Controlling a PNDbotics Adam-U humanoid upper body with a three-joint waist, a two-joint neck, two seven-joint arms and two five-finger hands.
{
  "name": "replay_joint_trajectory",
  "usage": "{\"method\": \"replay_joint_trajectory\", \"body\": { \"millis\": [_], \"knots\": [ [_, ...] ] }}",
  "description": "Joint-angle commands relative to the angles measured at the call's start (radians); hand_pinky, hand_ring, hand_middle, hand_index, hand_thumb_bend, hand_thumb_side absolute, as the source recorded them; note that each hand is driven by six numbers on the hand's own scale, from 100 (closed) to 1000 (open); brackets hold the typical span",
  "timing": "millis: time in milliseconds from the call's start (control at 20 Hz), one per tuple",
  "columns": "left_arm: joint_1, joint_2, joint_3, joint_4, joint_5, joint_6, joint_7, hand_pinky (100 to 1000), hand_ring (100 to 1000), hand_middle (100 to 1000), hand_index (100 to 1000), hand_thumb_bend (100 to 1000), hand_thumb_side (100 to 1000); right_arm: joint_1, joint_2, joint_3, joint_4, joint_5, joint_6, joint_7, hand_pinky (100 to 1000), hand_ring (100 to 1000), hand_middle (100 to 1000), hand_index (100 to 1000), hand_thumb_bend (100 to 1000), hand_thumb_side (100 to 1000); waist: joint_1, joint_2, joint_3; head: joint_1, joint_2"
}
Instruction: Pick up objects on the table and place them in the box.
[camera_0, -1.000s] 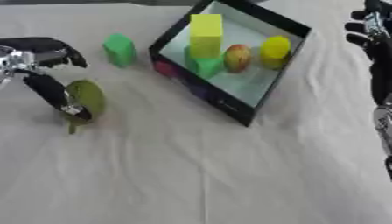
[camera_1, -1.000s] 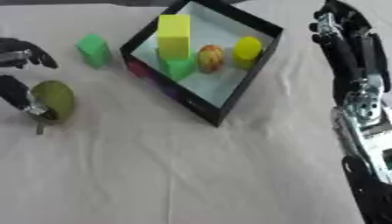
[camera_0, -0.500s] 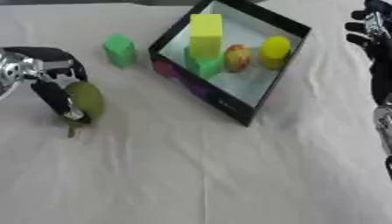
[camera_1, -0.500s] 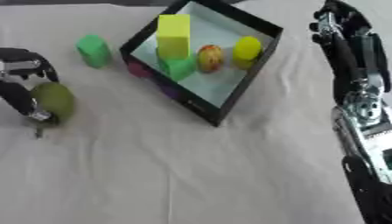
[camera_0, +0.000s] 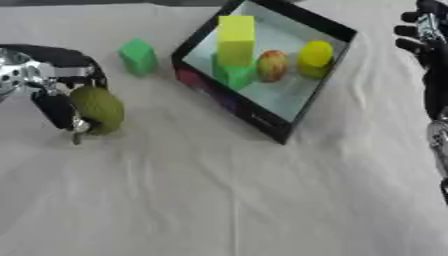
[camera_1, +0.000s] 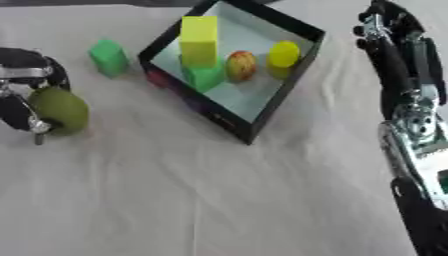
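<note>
An olive-green fruit (camera_0: 98, 110) with a short stem sits at the table's left, and whether it still touches the cloth I cannot tell. My left hand (camera_0: 42, 75) is shut on it, fingers arched over its top and thumb down its left side. A green block (camera_0: 137, 56) stands just beyond, left of the black box (camera_0: 262, 120). Inside the box are a tall yellow block (camera_0: 234, 34), a green block (camera_0: 233, 75), a red-yellow fruit (camera_0: 272, 65) and a yellow round piece (camera_0: 315, 54). My right hand (camera_1: 387, 31) hangs open at the upper right, beside the box.
A wrinkled white cloth (camera_0: 227, 200) covers the table, bare across the whole near half. My right forearm (camera_1: 416, 150) runs down the right edge of the view. The box sits tilted, its near corner pointing toward me.
My left hand has curled its fingers round the olive fruit, which has barely shifted. The right hand has stayed where it was.
</note>
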Motion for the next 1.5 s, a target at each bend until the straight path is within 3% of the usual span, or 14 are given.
{"method": "replay_joint_trajectory", "body": {
  "millis": [50,300,550,850,1100,1250,1400,1500],
  "knots": [
    [-0.081,0.032,0.042,-0.094,0.009,0.031,-0.022,715,781,708,645,251,100,-0.009,-0.022,-0.002,-0.019,0.004,-0.002,0.002,805,766,714,830,100,577,0.002,-0.03,0.003,0.001,0.003],
    [-0.296,-0.081,0.025,-0.082,-0.026,0.054,-0.031,698,766,694,634,236,100,-0.008,-0.018,-0.001,-0.018,0.002,-0.002,0.002,805,767,714,830,100,580,0.004,-0.037,0.003,0.006,0.006],
    [-0.463,-0.27,-0.001,0.121,-0.141,0.017,0.056,671,746,678,618,187,100,-0.022,-0.002,0.005,-0.02,-0.003,-0.003,0.007,805,767,715,830,100,584,-0.002,-0.033,-0.011,0.02,0.001],
    [-0.556,-0.464,0.021,0.397,-0.235,-0.085,0.267,647,729,664,600,123,100,-0.049,0.025,0.019,-0.023,-0.01,0.0,0.019,805,767,715,830,100,590,-0.01,-0.016,-0.044,0.064,-0.023],
    [-0.586,-0.553,0.066,0.57,-0.326,-0.165,0.443,642,726,665,597,130,100,-0.077,0.044,0.042,-0.025,-0.011,0.005,0.042,804,767,715,830,100,590,-0.009,0.002,-0.075,0.088,-0.04],
    [-0.594,-0.581,0.077,0.627,-0.346,-0.202,0.496,652,736,681,632,234,100,-0.085,0.048,0.048,-0.026,-0.01,0.007,0.049,804,767,715,829,100,588,-0.008,0.008,-0.086,0.092,-0.042],
    [-0.594,-0.595,0.084,0.656,-0.367,-0.225,0.532,673,772,756,736,519,109,-0.088,0.05,0.049,-0.027,-0.011,0.007,0.05,804,767,715,829,100,588,-0.007,0.011,-0.091,0.096,-0.044],
    [-0.59,-0.6,0.089,0.666,-0.372,-0.239,0.556,690,808,810,855,654,258,-0.089,0.05,0.049,-0.028,-0.011,0.007,0.051,804,767,715,829,100,588,-0.007,0.012,-0.09,0.095,-0.044]
  ]
}}
